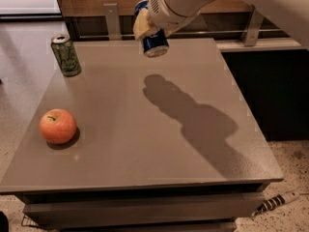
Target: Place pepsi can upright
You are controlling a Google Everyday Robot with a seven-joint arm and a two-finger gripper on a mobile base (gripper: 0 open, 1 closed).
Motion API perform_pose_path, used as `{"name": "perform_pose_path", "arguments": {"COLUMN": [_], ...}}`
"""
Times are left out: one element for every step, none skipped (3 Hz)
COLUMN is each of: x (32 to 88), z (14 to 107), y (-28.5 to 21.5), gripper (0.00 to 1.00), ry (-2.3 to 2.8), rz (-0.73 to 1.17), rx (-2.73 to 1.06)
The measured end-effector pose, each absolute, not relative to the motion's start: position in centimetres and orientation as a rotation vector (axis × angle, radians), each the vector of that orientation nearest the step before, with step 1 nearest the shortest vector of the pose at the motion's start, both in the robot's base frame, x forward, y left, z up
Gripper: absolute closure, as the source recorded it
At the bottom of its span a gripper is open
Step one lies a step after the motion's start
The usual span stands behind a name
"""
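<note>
The pepsi can [153, 43] is dark blue with a silver end facing down toward the camera. It hangs tilted in the air above the far middle of the grey table [145, 144]. My gripper [147, 29] is shut on the pepsi can, with a yellowish finger [140, 27] on its left side. The white arm comes in from the upper right. The can's middle is hidden by the gripper.
A green can [66, 55] stands upright at the table's far left corner. A red apple [57, 126] lies near the left front edge. The arm's shadow [188, 115] falls across the table's middle. A wooden wall with metal brackets runs behind the table.
</note>
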State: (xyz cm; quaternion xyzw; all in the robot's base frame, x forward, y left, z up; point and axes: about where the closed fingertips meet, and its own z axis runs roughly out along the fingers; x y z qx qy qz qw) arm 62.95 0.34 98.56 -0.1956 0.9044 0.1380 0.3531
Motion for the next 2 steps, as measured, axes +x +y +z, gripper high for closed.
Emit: {"name": "perform_pose_path", "arguments": {"x": [62.1,61.55], "z": [98.54,98.25], "y": [1.14,1.37], "gripper": [1.0,1.0], "ry": [2.197,2.089], "rz": [0.318,0.324], "rx": [-0.677,-0.781]}}
